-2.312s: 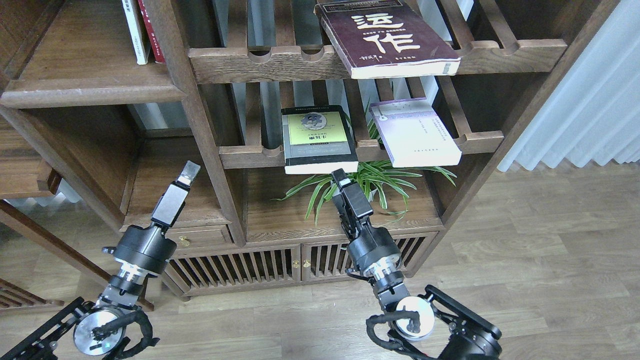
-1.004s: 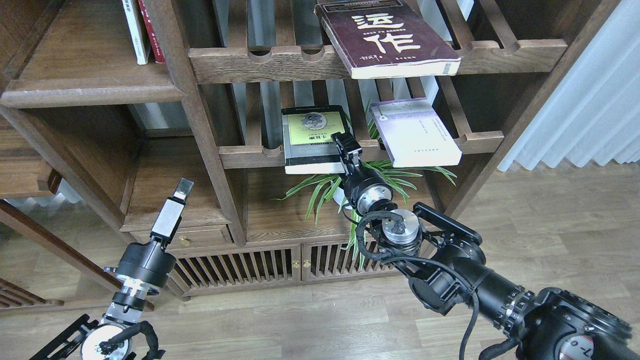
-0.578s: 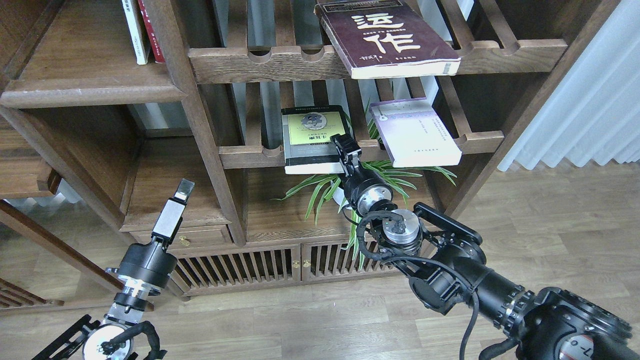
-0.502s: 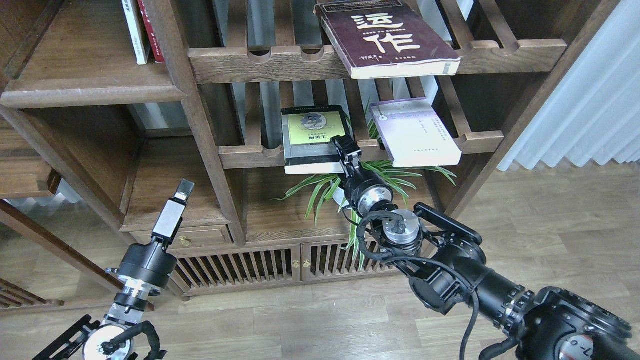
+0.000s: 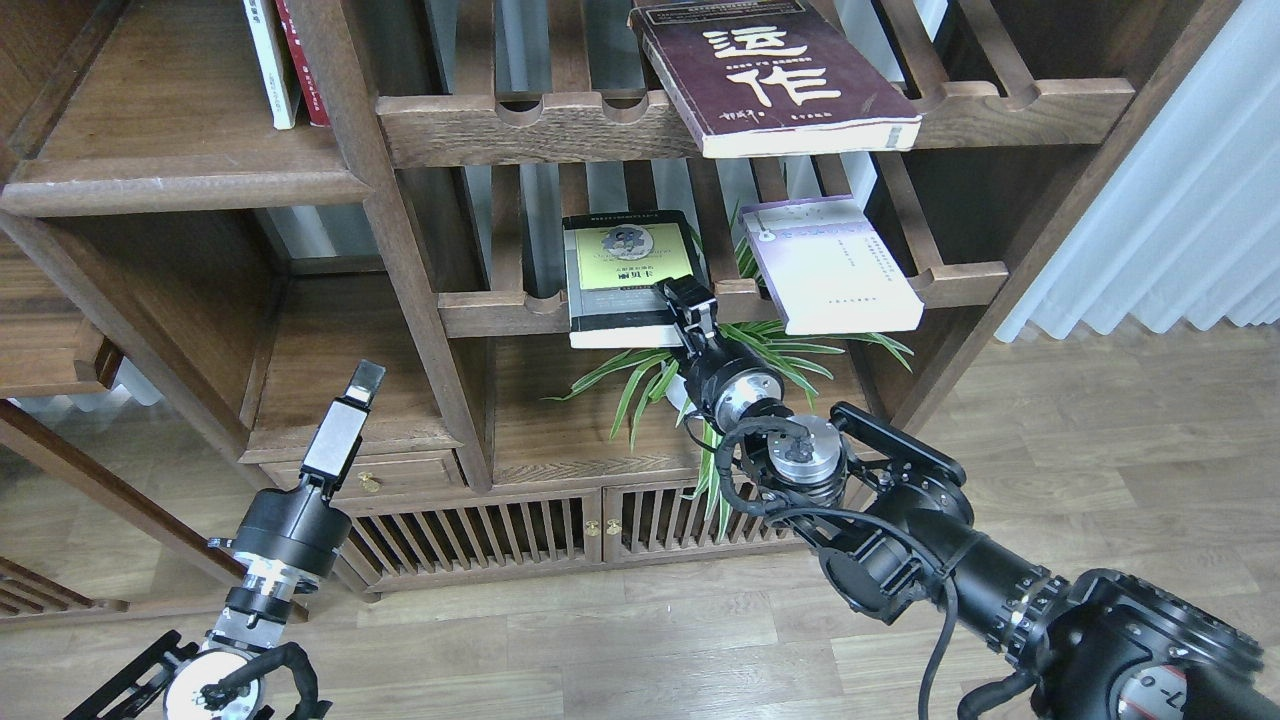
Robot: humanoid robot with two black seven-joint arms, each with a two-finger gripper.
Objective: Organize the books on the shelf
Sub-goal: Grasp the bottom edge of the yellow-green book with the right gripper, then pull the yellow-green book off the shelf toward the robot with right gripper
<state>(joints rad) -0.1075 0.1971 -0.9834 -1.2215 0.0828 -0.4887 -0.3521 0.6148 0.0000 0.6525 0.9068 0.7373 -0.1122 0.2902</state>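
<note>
i read two big cream characters, 运作, on the maroon book [image 5: 775, 75]; print on the other covers is too small.

The right gripper [image 5: 690, 303] covers the near right corner of the black book [image 5: 630, 275], and its finger contact cannot be resolved. The maroon book [image 5: 775, 75] and the two thin upright books [image 5: 285, 60] are cropped by the top edge. The left gripper [image 5: 365, 378] appears edge-on, its fingers indistinguishable.
</note>
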